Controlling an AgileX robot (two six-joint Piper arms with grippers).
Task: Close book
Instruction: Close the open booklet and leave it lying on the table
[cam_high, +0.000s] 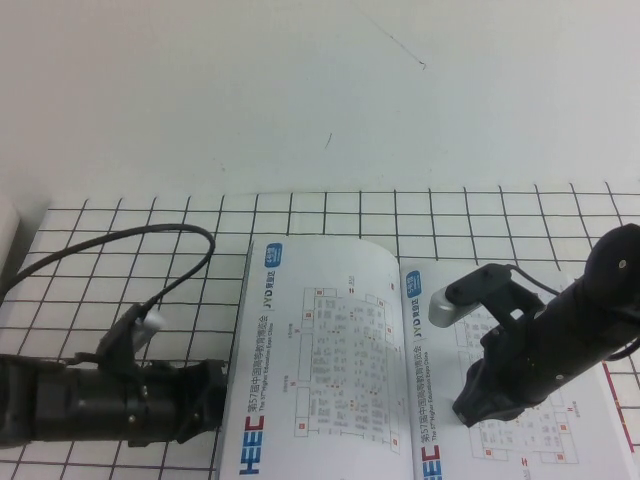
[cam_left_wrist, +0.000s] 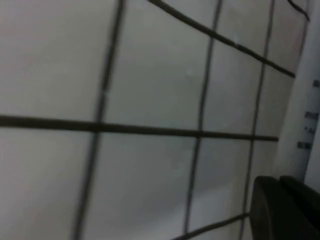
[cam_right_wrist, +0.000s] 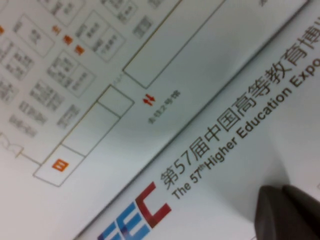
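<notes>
Ideally the left end effector (cam_high: 215, 400), at the left edge of the open book (cam_high: 330, 370), slides under it once the right end effector (cam_high: 480, 405), over the right page (cam_high: 575, 440), lifts; I cannot tell either's opening.

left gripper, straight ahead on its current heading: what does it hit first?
Most likely the open book: the left gripper lies low beside its left page edge, pointing straight at it, nothing between. Height is unclear, so it could slip under the page. The right gripper hangs over the right page.
</notes>
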